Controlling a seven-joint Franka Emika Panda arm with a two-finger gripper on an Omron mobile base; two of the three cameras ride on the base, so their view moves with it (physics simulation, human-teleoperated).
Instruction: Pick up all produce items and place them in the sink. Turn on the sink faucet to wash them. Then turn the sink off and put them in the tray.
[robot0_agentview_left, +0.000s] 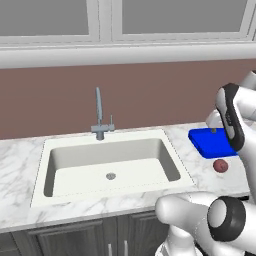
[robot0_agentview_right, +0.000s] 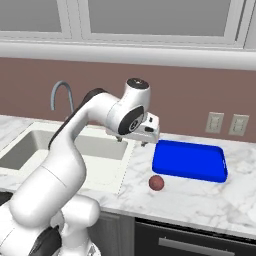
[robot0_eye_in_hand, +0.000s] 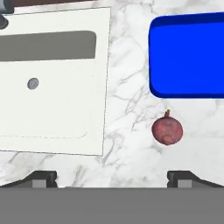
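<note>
I have the hand (robot0_agentview_right: 131, 141) hanging above the marble worktop (robot0_eye_in_hand: 127, 109) with its jaws spread wide and nothing between them, over the strip between the sink (robot0_agentview_right: 75, 145) and the tray (robot0_agentview_right: 190, 161).

Nearest to me on the worktop lies the one produce item I can count: a small dark red round thing with a short stem (robot0_eye_in_hand: 167, 130), perhaps a beet or radish; I can't tell which. It sits on bare marble just in front of the tray's near edge, apart from it, and well to the right of the basin. Looking down along the hand, it lies below and off towards the right finger rather than centred in the gap, so in my judgement the coming move is a shift to the right and then a descent. It is round, so no long axis to line up with; only the stem points towards the tray.

Further back: one bright blue tray, nothing on it. One off-white basin with its drain (robot0_agentview_left: 111, 176), nothing in it. Behind the basin, one grey arched faucet (robot0_agentview_left: 99, 117); I see no water running.
</note>
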